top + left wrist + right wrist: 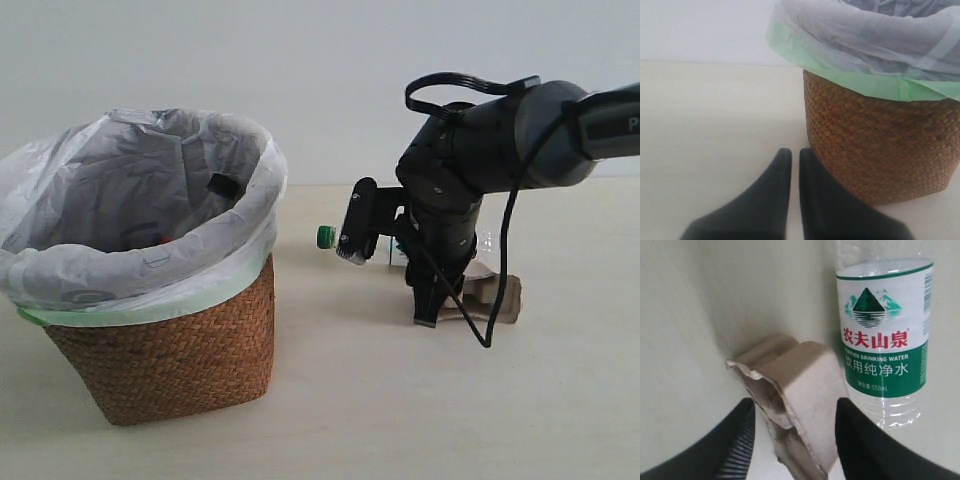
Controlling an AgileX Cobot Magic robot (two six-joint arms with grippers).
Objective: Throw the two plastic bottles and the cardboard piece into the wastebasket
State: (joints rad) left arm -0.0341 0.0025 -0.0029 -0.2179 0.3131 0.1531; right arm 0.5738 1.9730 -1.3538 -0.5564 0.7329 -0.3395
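**Exterior view.** Right gripper point(440, 315) down low, tips on the cardboard piece point(500, 295) on the table point(400, 420). Finger gap hard to judge from here. Just behind the fingers, the green-cap bottle point(325, 237) on its side, cap toward the wastebasket point(170, 350). Well away from the fingers, the black-cap bottle point(222, 185) poking up inside the basket, so most likely in already. No left gripper anywhere in this view.

**Left wrist view.** Left gripper point(791, 165) with fingers point(772, 190) almost pressed together, only a thin slit between, holding nothing. Wicker wall of the wastebasket point(880, 150) just past the fingertips, a bit to one side. No bottle and no cardboard here. Could bump the basket and push it if moved forward.

**Right wrist view.** Shows what the other two hide. Fingers point(740, 435) about half open, one on each side of the cardboard piece point(800, 385). One finger touching it, a small gap at the other, so probably not squeezed tight yet. Green-cap bottle point(885, 340) just outside the touching finger, close to the cardboard.

**Trouble ahead, as a guess.**
- Soft, bumpy cardboard: may bend or slip out if pinched only on a thin edge.
- Bottle so close: easy to knock with a finger and send rolling away.
- Long way to the basket: may drop early or catch on the rim.
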